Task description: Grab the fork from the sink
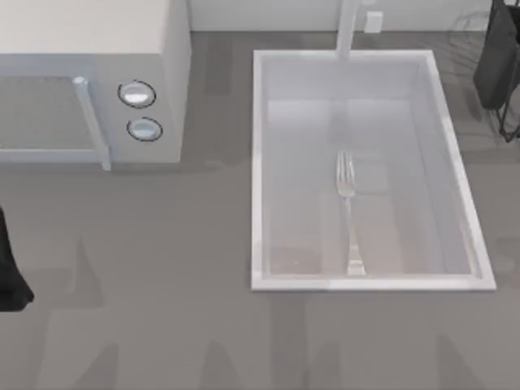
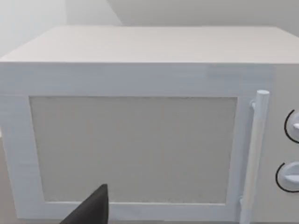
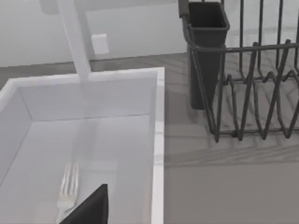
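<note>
The fork (image 1: 348,213) is slim and silver. It lies flat on the bottom of the sink (image 1: 257,162), near the middle, with its tines toward the white faucet post (image 1: 348,28) and its handle toward the front rim. In the right wrist view the fork's tines (image 3: 68,189) lie on the sink (image 3: 159,140) floor, and a dark part of my right gripper (image 3: 93,207) hangs above the basin close beside them. My left arm (image 1: 10,272) is parked at the table's left edge, and my left gripper (image 2: 93,209) faces the microwave door.
A white microwave (image 1: 89,97) with two round knobs and a bar handle stands at the back left, its door (image 2: 133,149) shut. A dark wire dish rack (image 3: 252,93) with a dark utensil cup (image 1: 497,61) stands right of the sink. Bare grey counter runs along the front.
</note>
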Available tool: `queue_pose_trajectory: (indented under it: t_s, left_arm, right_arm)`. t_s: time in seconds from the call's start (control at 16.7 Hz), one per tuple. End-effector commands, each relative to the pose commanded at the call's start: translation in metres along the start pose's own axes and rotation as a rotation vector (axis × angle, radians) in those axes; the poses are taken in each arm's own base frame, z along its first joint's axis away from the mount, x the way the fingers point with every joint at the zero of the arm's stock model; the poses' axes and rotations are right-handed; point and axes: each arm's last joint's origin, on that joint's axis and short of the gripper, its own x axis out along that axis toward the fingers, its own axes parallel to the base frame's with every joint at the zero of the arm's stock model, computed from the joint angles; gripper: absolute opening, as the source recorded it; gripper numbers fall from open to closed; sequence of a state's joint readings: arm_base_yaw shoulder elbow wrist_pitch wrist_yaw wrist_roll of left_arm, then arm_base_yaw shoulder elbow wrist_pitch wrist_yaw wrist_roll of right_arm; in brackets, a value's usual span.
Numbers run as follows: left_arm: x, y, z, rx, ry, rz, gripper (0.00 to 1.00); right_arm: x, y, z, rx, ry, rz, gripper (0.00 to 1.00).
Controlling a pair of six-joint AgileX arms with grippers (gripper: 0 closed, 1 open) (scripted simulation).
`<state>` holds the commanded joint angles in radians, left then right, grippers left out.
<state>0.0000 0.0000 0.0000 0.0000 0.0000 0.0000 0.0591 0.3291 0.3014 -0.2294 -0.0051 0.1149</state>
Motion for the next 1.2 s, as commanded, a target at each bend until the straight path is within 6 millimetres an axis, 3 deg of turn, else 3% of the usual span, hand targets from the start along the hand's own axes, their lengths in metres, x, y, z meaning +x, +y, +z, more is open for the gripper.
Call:
queue_pose_trajectory:
  t_s: [0.18, 0.36, 0.54, 0.66, 0.78, 0.9, 1.08, 1.2]
  left_arm:
    - [0.0, 0.0, 0.0, 0.0, 0.0, 0.0, 1.0]
    - [0.0, 0.0, 0.0, 0.0, 0.0, 0.0, 1.0]
    - [0.0, 0.0, 0.0, 0.0, 0.0, 0.0, 1.0]
    - [0.0, 0.0, 0.0, 0.0, 0.0, 0.0, 1.0]
    - [0.0, 0.0, 0.0, 0.0, 0.0, 0.0, 1.0]
    - [0.0, 0.0, 0.0, 0.0, 0.0, 0.0, 1.0]
    - [0.0, 0.0, 0.0, 0.0, 0.0, 0.0, 1.0]
    - [0.0, 0.0, 0.0, 0.0, 0.0, 0.0, 1.0]
  right_arm:
    - [0.011, 0.012, 0.042, 0.059, 0.176, 0.018, 1.0]
    - [0.04, 0.028, 0.086, 0.105, 0.373, 0.022, 1.0]
    - [0.089, 0.052, 0.122, 0.129, 0.58, 0.009, 1.0]
    - [0.132, 0.072, 0.134, 0.129, 0.718, -0.007, 1.0]
    - [0.179, 0.093, 0.133, 0.116, 0.852, -0.029, 1.0]
    - [0.226, 0.114, 0.12, 0.092, 0.978, -0.054, 1.0]
    - [0.285, 0.143, 0.083, 0.048, 1.134, -0.089, 1.0]
    - [0.313, 0.158, 0.056, 0.017, 1.212, -0.106, 1.0]
